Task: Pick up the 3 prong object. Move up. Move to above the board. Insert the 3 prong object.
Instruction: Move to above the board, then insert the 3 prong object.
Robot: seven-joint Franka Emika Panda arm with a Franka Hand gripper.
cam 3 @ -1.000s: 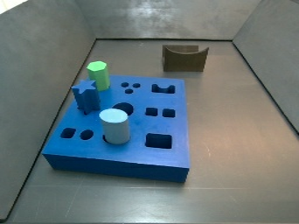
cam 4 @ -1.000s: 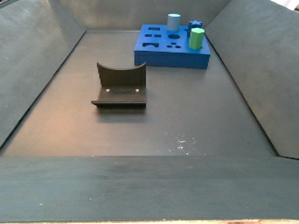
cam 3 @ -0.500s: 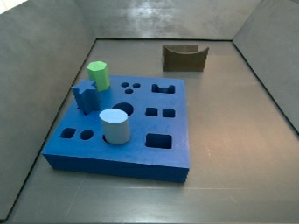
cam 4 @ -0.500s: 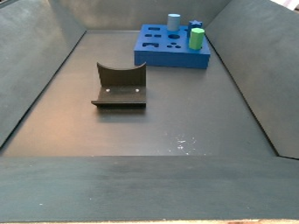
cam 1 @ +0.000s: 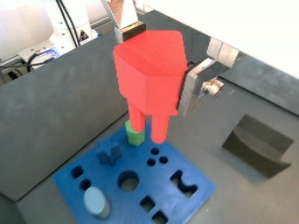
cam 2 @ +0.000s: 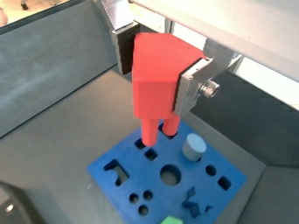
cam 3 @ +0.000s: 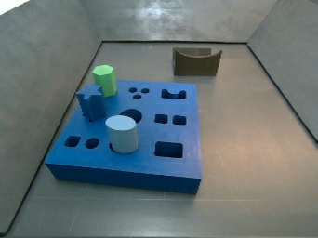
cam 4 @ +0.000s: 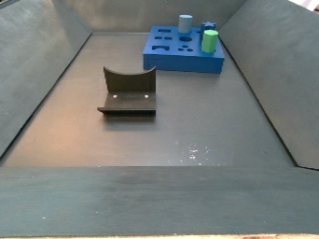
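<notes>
In both wrist views my gripper is shut on the 3 prong object, a red peg with a blocky head and thin legs pointing down. It hangs high above the board, a large blue block with many shaped holes. The silver fingers clamp the head on both sides. In both side views the board shows, but the gripper and the red peg are out of view there.
A green hexagonal peg, a pale blue cylinder and a blue star peg stand in the board. A dark olive U-shaped block lies on the grey floor. Grey walls enclose the bin.
</notes>
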